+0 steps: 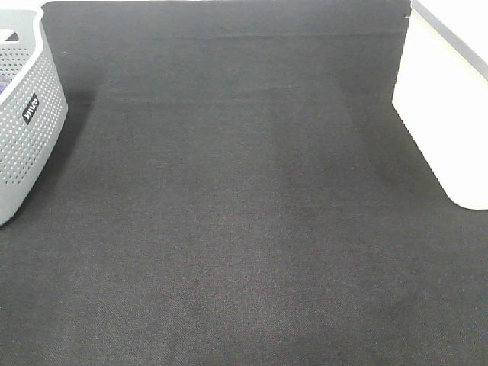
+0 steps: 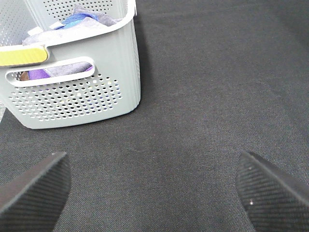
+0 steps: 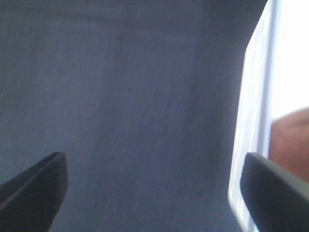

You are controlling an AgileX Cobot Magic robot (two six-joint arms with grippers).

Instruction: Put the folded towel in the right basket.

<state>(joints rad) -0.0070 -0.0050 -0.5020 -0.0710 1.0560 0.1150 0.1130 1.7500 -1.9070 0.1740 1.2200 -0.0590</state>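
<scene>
**Left tool (image 2: 152, 193) and right tool (image 3: 153, 191) both spread wide, holding nothing**

Closest to each wrist camera are the ribbed black fingers (image 2: 34, 193) of the tools. In both views they sit far apart at the edges of the frame, with only the dark cloth-covered worktop (image 1: 244, 229) showing between them. Neither tool touches anything.

Near the left tool stands a grey basket (image 2: 96, 96) with perforated walls and a slot handle. Blue and purple cloths (image 2: 79, 17) lie heaped inside it, and a yellow strip (image 2: 24, 55) rests on its rim. In the high view this basket sits at the left edge of the worktop.

A white basket (image 1: 450, 99) stands at the right edge of the worktop, well apart from the grey one. The right wrist view shows its pale wall close beside the right tool. Past its rim lies a reddish-brown patch (image 3: 289, 145). The patch is too blurred to tell whether it is the folded towel, or whether it rests inside the basket.
</scene>
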